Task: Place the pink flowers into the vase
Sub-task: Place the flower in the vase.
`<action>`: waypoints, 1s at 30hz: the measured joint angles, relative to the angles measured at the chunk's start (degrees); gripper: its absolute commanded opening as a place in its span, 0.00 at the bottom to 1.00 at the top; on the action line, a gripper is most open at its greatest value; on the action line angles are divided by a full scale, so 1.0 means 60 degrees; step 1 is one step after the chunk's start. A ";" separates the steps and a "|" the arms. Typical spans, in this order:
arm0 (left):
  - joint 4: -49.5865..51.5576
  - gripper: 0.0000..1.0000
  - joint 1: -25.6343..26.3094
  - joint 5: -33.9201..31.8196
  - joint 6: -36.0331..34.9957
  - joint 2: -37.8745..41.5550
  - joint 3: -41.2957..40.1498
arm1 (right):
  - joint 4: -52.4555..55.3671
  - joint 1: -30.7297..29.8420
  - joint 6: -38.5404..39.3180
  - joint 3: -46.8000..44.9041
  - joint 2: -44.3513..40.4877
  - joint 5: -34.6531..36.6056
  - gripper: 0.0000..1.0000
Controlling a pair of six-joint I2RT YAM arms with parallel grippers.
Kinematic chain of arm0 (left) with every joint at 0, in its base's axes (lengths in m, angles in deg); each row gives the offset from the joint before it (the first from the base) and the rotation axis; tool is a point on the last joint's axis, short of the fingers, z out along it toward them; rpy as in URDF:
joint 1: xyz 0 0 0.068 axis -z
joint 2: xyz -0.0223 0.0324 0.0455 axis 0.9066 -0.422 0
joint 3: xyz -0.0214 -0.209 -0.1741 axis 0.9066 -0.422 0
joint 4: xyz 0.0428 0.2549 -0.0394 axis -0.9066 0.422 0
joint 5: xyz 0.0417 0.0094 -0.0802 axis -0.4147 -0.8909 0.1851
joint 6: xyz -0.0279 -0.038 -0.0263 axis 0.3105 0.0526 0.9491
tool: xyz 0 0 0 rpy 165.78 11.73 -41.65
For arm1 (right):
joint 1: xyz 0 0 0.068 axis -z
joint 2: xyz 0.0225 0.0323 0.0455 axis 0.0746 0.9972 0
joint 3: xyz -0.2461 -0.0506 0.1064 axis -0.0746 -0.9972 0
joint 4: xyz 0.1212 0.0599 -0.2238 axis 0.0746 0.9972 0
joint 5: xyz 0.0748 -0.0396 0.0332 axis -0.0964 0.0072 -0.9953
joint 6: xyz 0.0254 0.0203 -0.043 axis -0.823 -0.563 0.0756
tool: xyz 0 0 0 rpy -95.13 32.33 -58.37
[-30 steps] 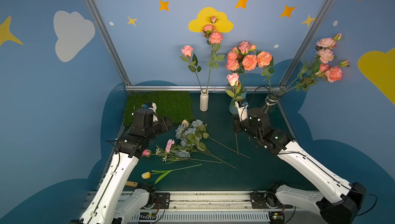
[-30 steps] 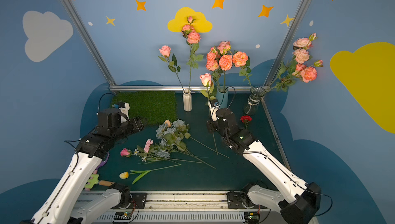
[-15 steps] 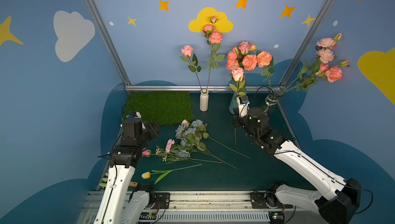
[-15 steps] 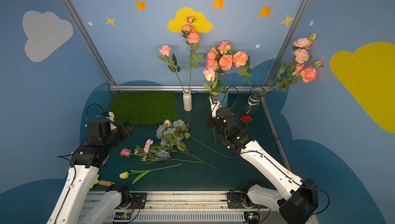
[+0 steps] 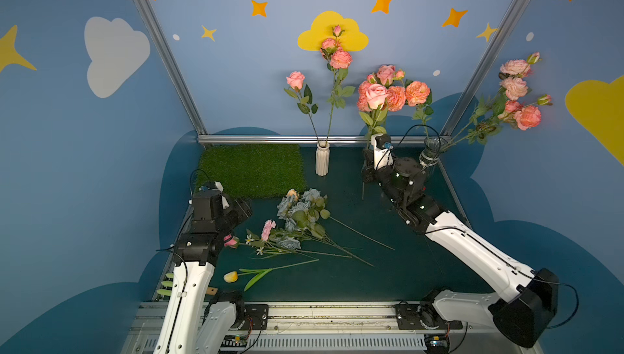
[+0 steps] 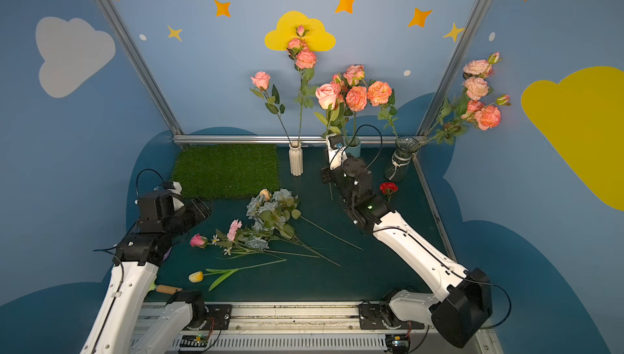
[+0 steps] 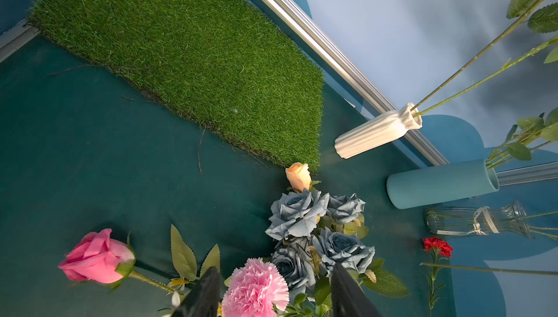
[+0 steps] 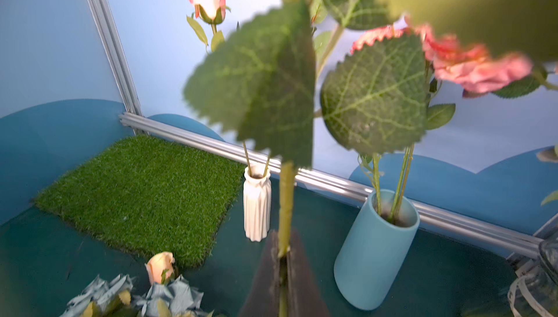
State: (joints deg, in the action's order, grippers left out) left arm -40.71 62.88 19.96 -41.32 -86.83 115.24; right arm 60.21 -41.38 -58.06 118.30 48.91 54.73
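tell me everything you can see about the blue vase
The blue vase is a plain matte light-blue cylinder with an open round mouth, ceramic by its look. It stands on its base on the dark green table by the back rail, between the white ribbed vase and the glass vase. Thin green stems stand in it, carrying coral-pink blooms above. Nothing else visibly touches it.

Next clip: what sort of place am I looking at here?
Probably a staged robot-lab booth, not a real flower shop: painted cloud-and-star walls on aluminium framing, a fake grass mat, and robot arms mounted on a front rail.
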 measured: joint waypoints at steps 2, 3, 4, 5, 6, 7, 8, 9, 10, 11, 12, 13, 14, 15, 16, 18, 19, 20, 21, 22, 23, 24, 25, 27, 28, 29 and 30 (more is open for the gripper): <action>0.0153 0.59 0.0000 -0.0015 -0.0066 0.0000 0.0186 | -0.0146 0.0164 -0.0026 0.0361 0.0153 -0.0262 0.00; 0.0204 0.59 0.0000 -0.0029 -0.0098 -0.0007 0.0284 | -0.0219 0.0237 -0.0040 0.0525 0.0226 -0.0382 0.00; 0.0266 0.60 0.0000 -0.0044 -0.0146 -0.0007 0.0426 | -0.0302 0.0306 -0.0069 0.0688 0.0295 -0.0514 0.00; 0.0295 0.60 0.0000 -0.0066 -0.0200 -0.0007 0.0543 | -0.0397 0.0382 -0.0102 0.0820 0.0357 -0.0663 0.00; 0.0295 0.60 0.0000 -0.0080 -0.0248 -0.0007 0.0627 | -0.0470 0.0444 -0.0135 0.0929 0.0412 -0.0790 0.00; 0.0295 0.60 0.0000 -0.0120 -0.0302 -0.0007 0.0685 | -0.0561 0.0514 -0.0186 0.1067 0.0499 -0.0907 0.00; 0.0295 0.60 -0.0018 -0.0146 -0.0353 -0.0011 0.0707 | -0.0652 0.0597 -0.0266 0.1249 0.0634 -0.1042 0.00; 0.0306 0.60 -0.0044 -0.0160 -0.0382 -0.0022 0.0707 | -0.0739 0.0667 -0.0324 0.1439 0.0783 -0.1184 0.00; 0.0331 0.60 -0.0069 -0.0175 -0.0408 -0.0047 0.0707 | -0.0834 0.0736 -0.0401 0.1665 0.0969 -0.1337 0.00; 0.0361 0.60 -0.0084 -0.0186 -0.0433 -0.0084 0.0710 | -0.0940 0.0776 -0.0463 0.1883 0.1177 -0.1490 0.00; 0.0393 0.60 -0.0091 -0.0219 -0.0474 -0.0113 0.0714 | -0.1049 0.0798 -0.0503 0.2058 0.1355 -0.1610 0.00; 0.0474 0.60 -0.0098 -0.0255 -0.0532 -0.0149 0.0739 | -0.1151 0.0820 -0.0532 0.2208 0.1526 -0.1738 0.00; 0.0539 0.60 -0.0098 -0.0321 -0.0608 -0.0171 0.0780 | -0.1220 0.0860 -0.0546 0.2324 0.1665 -0.1876 0.00; 0.0590 0.60 -0.0098 -0.0390 -0.0681 -0.0178 0.0831 | -0.1246 0.0914 -0.0576 0.2430 0.1789 -0.1985 0.00; 0.0619 0.60 -0.0117 -0.0477 -0.0765 -0.0175 0.0885 | -0.1253 0.0980 -0.0641 0.2572 0.1923 -0.2113 0.00; 0.0648 0.60 -0.0222 -0.0612 -0.0889 -0.0164 0.0973 | -0.1279 0.1096 -0.0761 0.2889 0.2186 -0.2412 0.00; 0.0648 0.60 -0.0299 -0.0681 -0.0943 -0.0157 0.0994 | -0.1282 0.1177 -0.0838 0.3067 0.2310 -0.2590 0.00; 0.0652 0.60 -0.0393 -0.0743 -0.0998 -0.0153 0.0994 | -0.1282 0.1253 -0.0940 0.3209 0.2401 -0.2739 0.00; 0.0656 0.60 -0.0474 -0.0780 -0.1031 -0.0153 0.0998 | -0.1282 0.1322 -0.0994 0.3308 0.2463 -0.2849 0.00; 0.0659 0.60 -0.0572 -0.0805 -0.1060 -0.0160 0.0998 | -0.1279 0.1399 -0.1038 0.3450 0.2539 -0.2976 0.00; 0.0663 0.60 -0.0678 -0.0834 -0.1075 -0.0175 0.0998 | -0.1271 0.1453 -0.1104 0.3585 0.2601 -0.3085 0.00; 0.0667 0.60 -0.0780 -0.0863 -0.1082 -0.0193 0.0994 | -0.1253 0.1512 -0.1151 0.3716 0.2663 -0.3155 0.00; 0.0667 0.60 -0.0892 -0.0903 -0.1093 -0.0208 0.0994 | -0.1220 0.1570 -0.1206 0.3880 0.2736 -0.3242 0.00; 0.0681 0.60 -0.1115 -0.0973 -0.1096 -0.0233 0.0994 | -0.1147 0.1698 -0.1297 0.4244 0.2922 -0.3497 0.00; 0.0685 0.60 -0.1239 -0.0998 -0.1096 -0.0233 0.0994 | -0.1122 0.1763 -0.1366 0.4404 0.3009 -0.3628 0.00; 0.0688 0.60 -0.1384 -0.1013 -0.1096 -0.0233 0.0994 | -0.1115 0.1825 -0.1439 0.4513 0.3075 -0.3796 0.00; 0.0688 0.60 -0.1486 -0.1031 -0.1096 -0.0233 0.0994 | -0.1122 0.1891 -0.1512 0.4572 0.3126 -0.3909 0.00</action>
State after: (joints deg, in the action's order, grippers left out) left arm -36.58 53.97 13.77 -47.90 -88.23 121.20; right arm 53.48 -30.04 -67.13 145.73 67.66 31.28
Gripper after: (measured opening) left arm 0.596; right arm 0.067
